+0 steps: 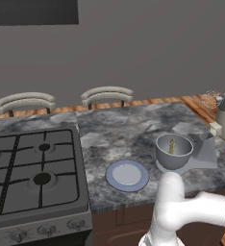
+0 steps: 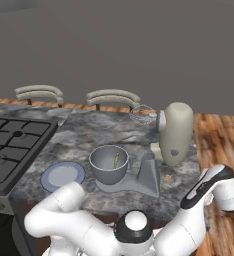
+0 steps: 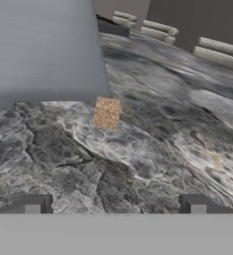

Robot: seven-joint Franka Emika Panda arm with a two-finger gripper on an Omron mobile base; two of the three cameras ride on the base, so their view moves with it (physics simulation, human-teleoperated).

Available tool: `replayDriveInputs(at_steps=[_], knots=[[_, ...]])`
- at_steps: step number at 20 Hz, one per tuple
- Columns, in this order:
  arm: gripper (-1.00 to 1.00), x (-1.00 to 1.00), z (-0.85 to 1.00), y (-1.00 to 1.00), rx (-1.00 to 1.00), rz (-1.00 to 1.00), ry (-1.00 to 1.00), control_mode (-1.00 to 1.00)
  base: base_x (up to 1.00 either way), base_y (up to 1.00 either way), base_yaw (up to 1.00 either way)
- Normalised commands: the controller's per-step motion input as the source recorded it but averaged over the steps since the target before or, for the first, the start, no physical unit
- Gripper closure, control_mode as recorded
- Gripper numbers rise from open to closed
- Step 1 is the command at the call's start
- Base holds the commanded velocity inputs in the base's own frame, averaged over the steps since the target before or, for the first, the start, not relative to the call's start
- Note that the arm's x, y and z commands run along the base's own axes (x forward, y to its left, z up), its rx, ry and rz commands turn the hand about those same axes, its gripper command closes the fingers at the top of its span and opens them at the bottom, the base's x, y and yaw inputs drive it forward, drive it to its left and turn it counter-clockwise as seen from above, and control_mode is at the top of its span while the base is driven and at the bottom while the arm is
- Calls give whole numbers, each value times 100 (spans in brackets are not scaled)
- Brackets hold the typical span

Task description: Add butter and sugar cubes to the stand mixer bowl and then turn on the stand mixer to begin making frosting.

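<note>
Pincer [image 3: 115, 204] wide open, low, empty.

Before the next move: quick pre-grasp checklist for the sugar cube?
1. Jaws open: ok, tips stand wide apart in the hand view.
2. Sugar cube in sight: ok, lies on the counter ahead, against the mixer base.
3. Cube centred between tips: ok, roughly.
4. Butter in the stand mixer bowl: ok, leans inside.
5. Bowl seated on the stand mixer: ok.
6. Jaws empty: ok.
</note>
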Motion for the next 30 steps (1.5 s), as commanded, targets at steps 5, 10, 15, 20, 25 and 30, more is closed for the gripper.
replayDriveInputs(at_steps=[5,10,15,20,25,30], knots=[[-100,44,-24,-39,3,7,0,-100,0,0,0],[-100,8,-37,-33,1,4,0,-100,0,0,0],[-100,-19,-48,-25,0,1,0,-100,0,0,0],[-100,-58,-46,-15,0,0,-2,-100,0,0,0],[-100,-57,-40,-7,0,0,-5,-100,0,0,0],[-100,-34,-31,1,0,0,-3,-100,0,0,0]])
